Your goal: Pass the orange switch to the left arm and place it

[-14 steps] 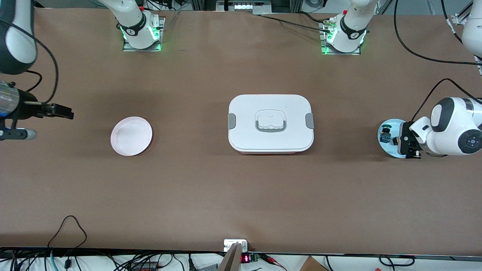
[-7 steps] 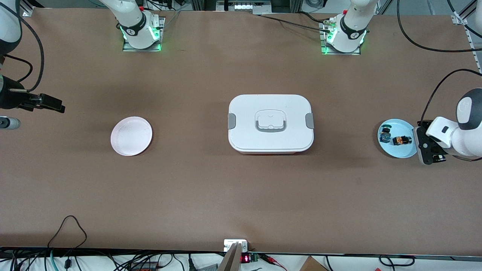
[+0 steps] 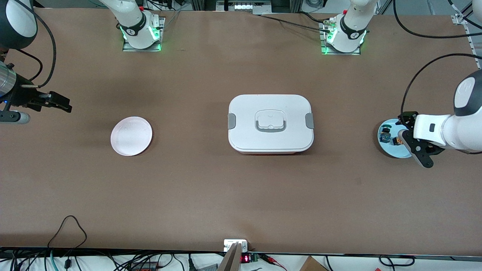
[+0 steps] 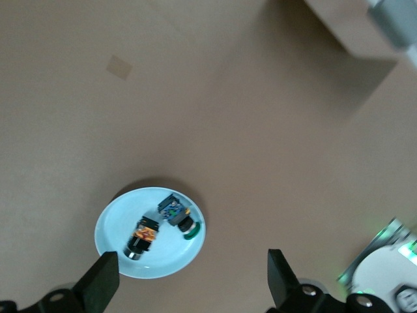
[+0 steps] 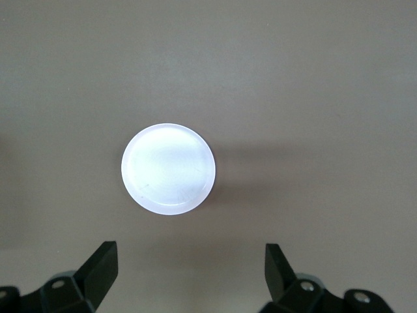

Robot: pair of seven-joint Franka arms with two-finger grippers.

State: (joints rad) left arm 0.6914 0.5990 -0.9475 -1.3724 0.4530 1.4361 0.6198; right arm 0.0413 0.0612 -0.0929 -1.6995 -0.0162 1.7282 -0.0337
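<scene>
Two switches lie on the pale blue plate at the left arm's end of the surface; the orange switch rests beside the blue-and-green switch. Left gripper, spread wide, hovers over this plate. Judged light, rigid, small and prone to roll; pinch its black body crosswise. Box occupies mid-surface. Right gripper, spread and empty, waits near the white plate.

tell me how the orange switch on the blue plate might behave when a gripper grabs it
The orange switch is tiny and lies on its side on the blue plate, so it is probably light and may roll or skid when nudged. Its round barrel could slip between flat fingers. The blue-and-green switch lies close beside it and might get bumped.
</scene>
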